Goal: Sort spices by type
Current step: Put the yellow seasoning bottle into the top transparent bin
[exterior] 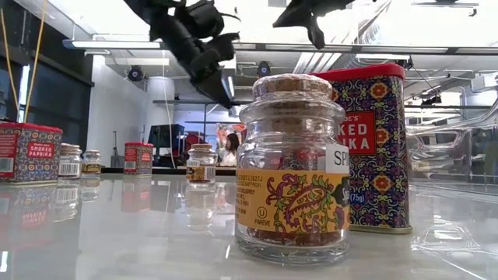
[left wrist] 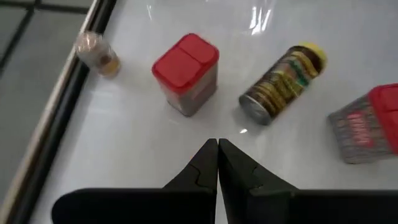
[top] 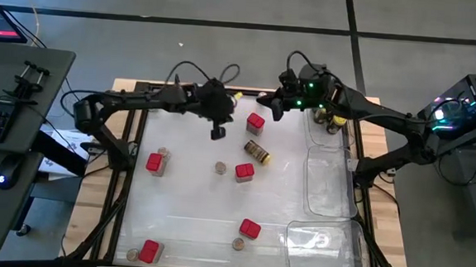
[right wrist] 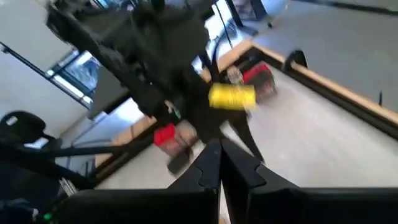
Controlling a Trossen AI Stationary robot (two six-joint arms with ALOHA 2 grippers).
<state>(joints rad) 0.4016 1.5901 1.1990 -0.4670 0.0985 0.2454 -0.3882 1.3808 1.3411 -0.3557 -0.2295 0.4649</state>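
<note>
Spices stand scattered on the white table. Red tins (top: 255,122) (top: 244,172) (top: 154,162) stand upright, and others are near the front edge. A yellow-lidded jar (top: 257,151) lies on its side. Small brown-topped jars (top: 220,167) stand between them. My left gripper (top: 217,133) hangs shut above the table's far middle with nothing in it. In its wrist view a red tin (left wrist: 185,71) and the lying jar (left wrist: 283,84) are beyond the fingertips (left wrist: 217,155). My right gripper (top: 275,111) hangs shut and empty above the far edge, right of the left one.
Clear plastic trays (top: 330,180) (top: 322,242) line the table's right side. The far one (top: 314,134) holds yellow-lidded jars (top: 330,118). In the low view a cork-topped jar (exterior: 292,171) and a red tin (exterior: 369,148) stand close to the camera. A black frame (top: 129,156) rims the table.
</note>
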